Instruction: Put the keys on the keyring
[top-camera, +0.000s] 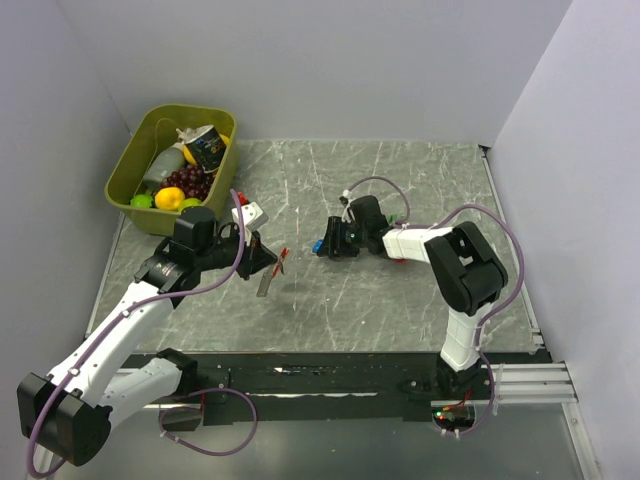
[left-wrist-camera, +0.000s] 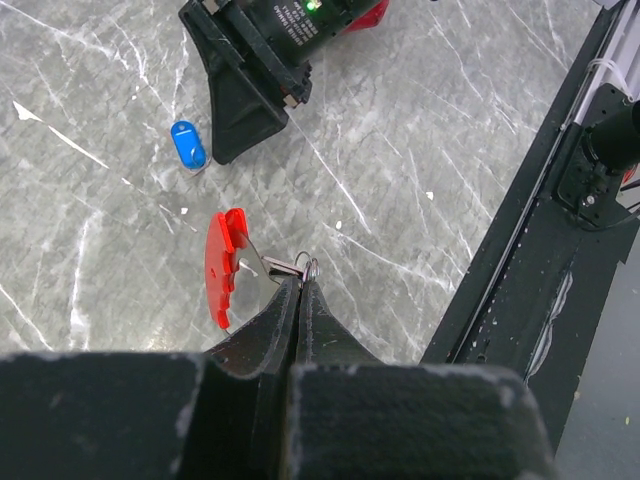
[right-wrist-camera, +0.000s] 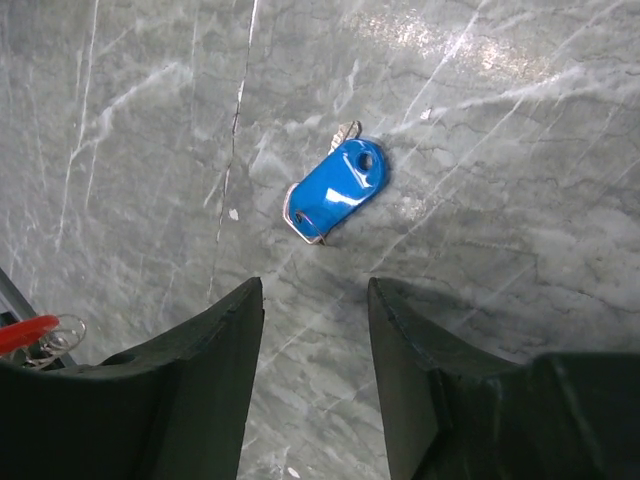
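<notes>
The key with a bright blue head (right-wrist-camera: 338, 190) lies flat on the marble table, just ahead of my open right gripper (right-wrist-camera: 313, 295), between the lines of its two fingers and not touched. It also shows in the top view (top-camera: 317, 245) and the left wrist view (left-wrist-camera: 187, 145). My left gripper (left-wrist-camera: 302, 285) is shut on the silvery rings of the keyring (left-wrist-camera: 303, 267). Its red curved clip (left-wrist-camera: 222, 265) hangs to the left of the fingertips above the table. In the top view the left gripper (top-camera: 272, 262) holds the keyring (top-camera: 284, 254) just left of the right gripper (top-camera: 328, 245).
A green basket (top-camera: 128, 160) with toy fruit and a can stands at the far left corner. A black rail (top-camera: 330, 375) runs along the near table edge. Grey walls close in the left, back and right.
</notes>
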